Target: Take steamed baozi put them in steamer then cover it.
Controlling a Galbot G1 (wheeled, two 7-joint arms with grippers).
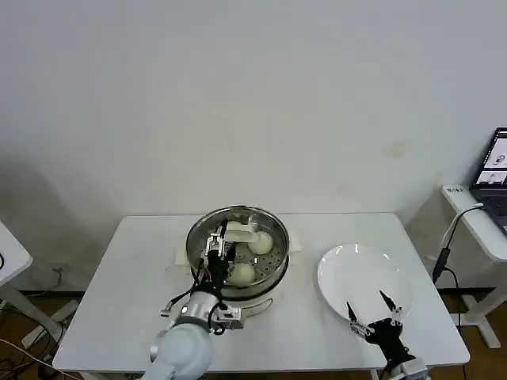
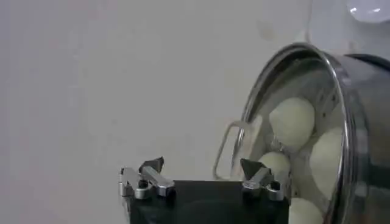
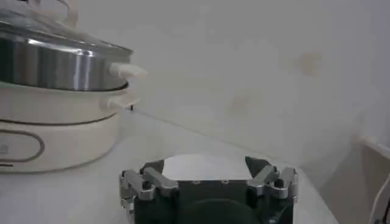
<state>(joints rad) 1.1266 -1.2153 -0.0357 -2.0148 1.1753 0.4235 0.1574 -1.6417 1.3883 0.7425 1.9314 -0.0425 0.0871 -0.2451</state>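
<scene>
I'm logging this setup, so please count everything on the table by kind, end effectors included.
Buns: 4, all in the steamer
Steamer: 1
Glass lid: 1, on the steamer
Plate: 1, nothing on it
End effectors: 2, left end effector and right end effector, both open
Total: 9

The left end effector (image 2: pixel 204 176) hangs open over the steamer, beside the lid's handle; four baozi (image 2: pixel 293 122) lie inside.
</scene>
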